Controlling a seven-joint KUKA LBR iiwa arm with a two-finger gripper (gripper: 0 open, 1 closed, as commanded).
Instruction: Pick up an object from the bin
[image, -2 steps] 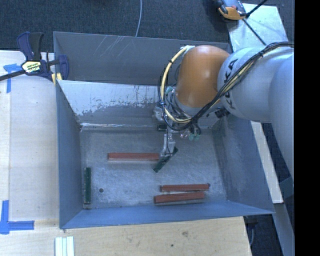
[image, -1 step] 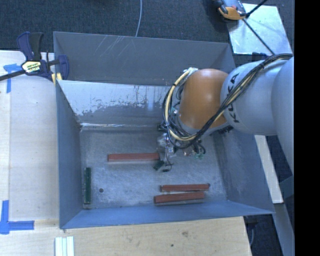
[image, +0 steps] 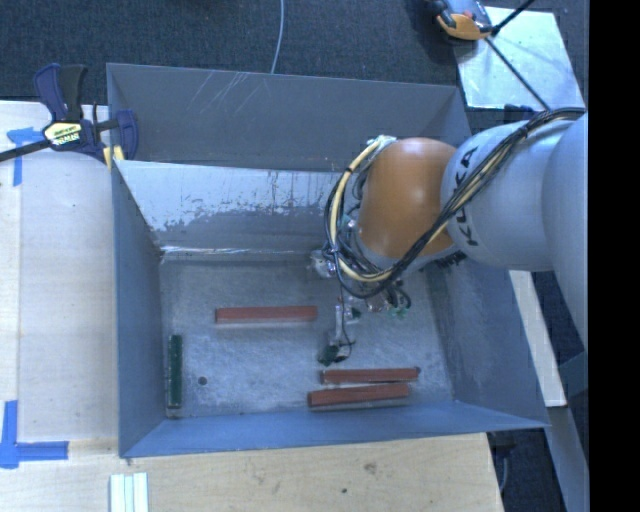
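Four things are held in the grey bin (image: 140, 300). Two brown bars are laid side by side near the front wall, the rear bar (image: 370, 376) and the front bar (image: 358, 397); whether they touch cannot be told. A third bar (image: 265, 315) is set well apart, nearer the middle of the floor. A green stick (image: 175, 372) is laid along the left wall. The end effector (image: 336, 350) is seen low over the floor, just beside the rear bar's left end. Whether it is open or closed cannot be told.

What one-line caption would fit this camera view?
KUKA gripper down in the grey bin beside two reddish-brown bars near the front wall; a third bar and a dark green stick lie left.
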